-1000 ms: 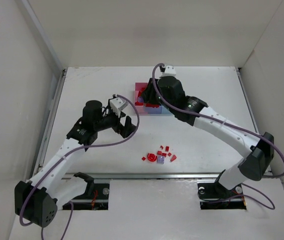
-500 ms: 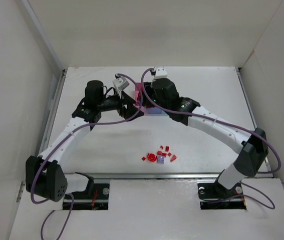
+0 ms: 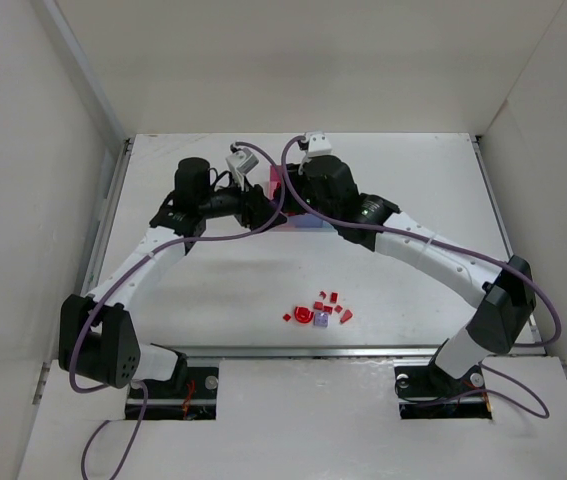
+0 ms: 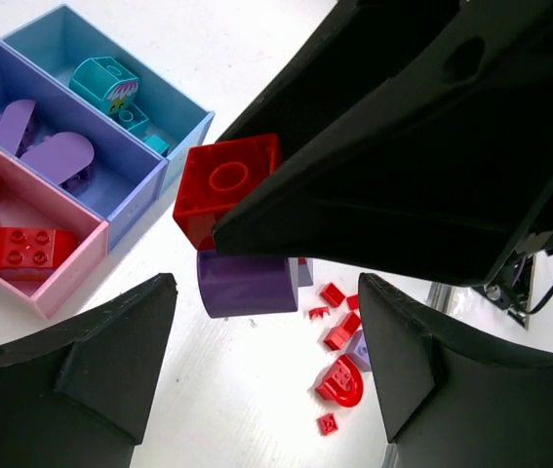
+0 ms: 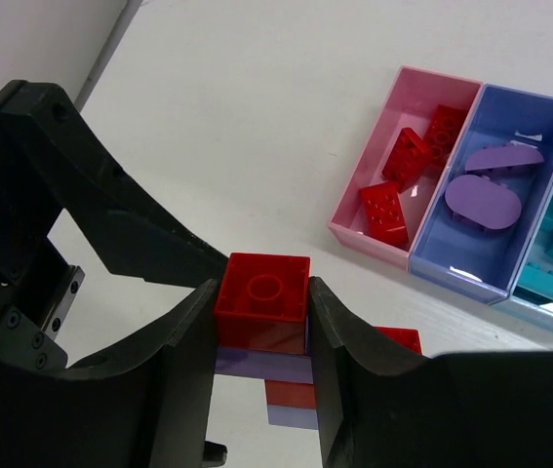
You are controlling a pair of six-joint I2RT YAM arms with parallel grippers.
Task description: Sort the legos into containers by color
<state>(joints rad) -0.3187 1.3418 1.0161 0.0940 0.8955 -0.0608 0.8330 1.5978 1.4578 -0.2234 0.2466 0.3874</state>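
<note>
My right gripper (image 5: 263, 302) is shut on a red brick (image 5: 262, 289) that tops a small stack of joined red and purple legos (image 5: 291, 390), held in the air near the containers. In the left wrist view the red brick (image 4: 225, 183) sits on a purple piece (image 4: 247, 285). My left gripper (image 4: 266, 327) is open just below this stack, fingers apart and not touching it. The containers (image 5: 383, 249) hold red bricks in the pink bin, lilac pieces in the purple-blue bin (image 4: 110, 185) and teal pieces in the light blue bin (image 4: 174, 107). In the top view both grippers (image 3: 271, 205) meet by the bins (image 3: 308, 223).
A loose pile of small red pieces with one lilac piece (image 3: 318, 312) lies on the white table near the front edge; it also shows in the left wrist view (image 4: 339, 375). White walls stand at the left, right and back of the table.
My left arm has moved a little up and right, to the right gripper by the bins. The right gripper has shifted slightly left with its stack.
</note>
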